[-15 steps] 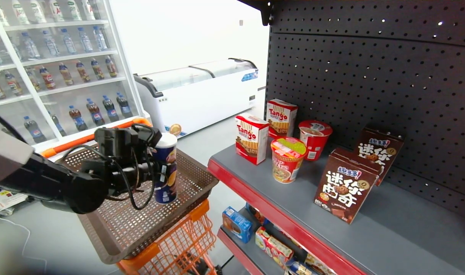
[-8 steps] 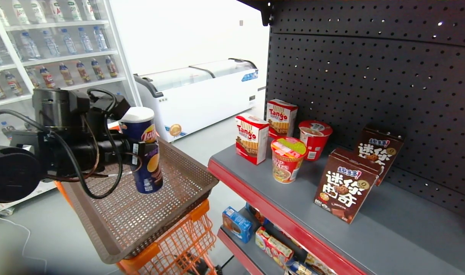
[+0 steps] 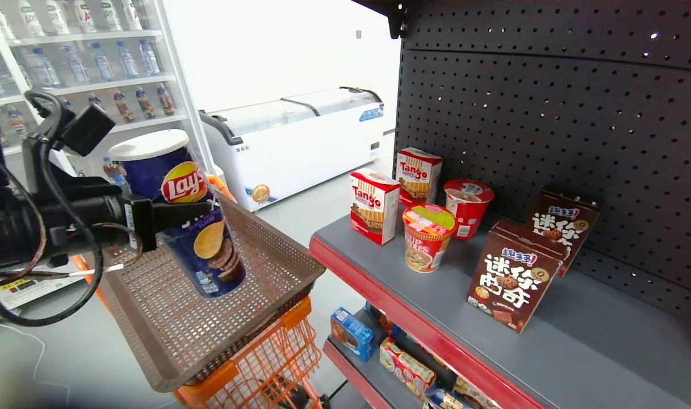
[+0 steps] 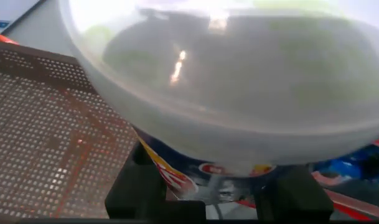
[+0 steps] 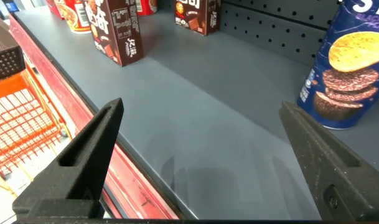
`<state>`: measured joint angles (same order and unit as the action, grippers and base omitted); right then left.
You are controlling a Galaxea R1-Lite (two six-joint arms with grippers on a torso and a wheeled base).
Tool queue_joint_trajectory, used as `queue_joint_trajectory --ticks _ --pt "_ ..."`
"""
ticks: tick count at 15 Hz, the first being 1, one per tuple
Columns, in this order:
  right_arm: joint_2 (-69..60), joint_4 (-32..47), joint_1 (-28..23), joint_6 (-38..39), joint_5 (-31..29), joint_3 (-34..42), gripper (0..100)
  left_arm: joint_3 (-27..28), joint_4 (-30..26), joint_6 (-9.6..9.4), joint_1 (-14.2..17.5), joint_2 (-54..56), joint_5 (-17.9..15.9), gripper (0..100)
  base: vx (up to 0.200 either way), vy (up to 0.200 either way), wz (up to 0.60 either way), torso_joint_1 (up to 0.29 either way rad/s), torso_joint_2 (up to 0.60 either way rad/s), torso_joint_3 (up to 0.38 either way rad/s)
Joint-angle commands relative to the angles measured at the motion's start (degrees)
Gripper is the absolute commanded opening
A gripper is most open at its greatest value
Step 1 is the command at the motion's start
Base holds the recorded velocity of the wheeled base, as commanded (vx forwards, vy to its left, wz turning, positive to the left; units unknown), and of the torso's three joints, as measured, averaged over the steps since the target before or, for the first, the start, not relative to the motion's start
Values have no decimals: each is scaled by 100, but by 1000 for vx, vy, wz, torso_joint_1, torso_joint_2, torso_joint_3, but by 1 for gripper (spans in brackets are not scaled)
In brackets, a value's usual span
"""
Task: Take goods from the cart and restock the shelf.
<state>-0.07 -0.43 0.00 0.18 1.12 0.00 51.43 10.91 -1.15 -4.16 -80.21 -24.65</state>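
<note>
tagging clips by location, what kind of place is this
Most likely a small shop or convenience store: a glass-door drinks fridge lined with bottles, a chest freezer, and a pegboard-backed shelf carrying cup noodles and boxed snacks.

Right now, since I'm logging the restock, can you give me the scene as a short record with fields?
left gripper: shut on chip can, tilted, over the cart basket
right gripper: open, empty, above the shelf
on shelf: wafer boxes, cup noodles, chocolate boxes, second chip can upright
task state: held can not yet on shelf
</note>
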Motion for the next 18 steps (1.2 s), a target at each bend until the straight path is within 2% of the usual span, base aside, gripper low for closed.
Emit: queue_joint_trajectory --ticks 1,4,6,9,12,17,18 --pt "7 -1 0 -1 2 0 100 -362 -28 -70 170 507 -286 0 0 0 0 0 0 0" --pt "7 -1 0 -1 2 0 100 -775 34 -61 187 797 -1147 0 0 0 0 0 0 0" --pt "7 -1 0 -1 2 0 100 -1012 34 -88 178 1104 -1517 0 0 0 0 0 0 0" --pt "7 -1 0 -1 2 0 100 -1118 -28 -413 -15 1175 -1552 0 0 0 0 0 0 0" --pt "7 -1 0 -1 2 0 100 -1197 8 -465 -402 1210 -1560 0 0 0 0 0 0 0" --pt "7 8 0 -9 2 0 100 -1425 -107 -457 -1272 1605 -1587 0 0 0 0 0 0 0" --pt "7 8 0 -1 2 0 100 -1628 -89 -457 -1465 1641 -1587 0 0 0 0 0 0 0"
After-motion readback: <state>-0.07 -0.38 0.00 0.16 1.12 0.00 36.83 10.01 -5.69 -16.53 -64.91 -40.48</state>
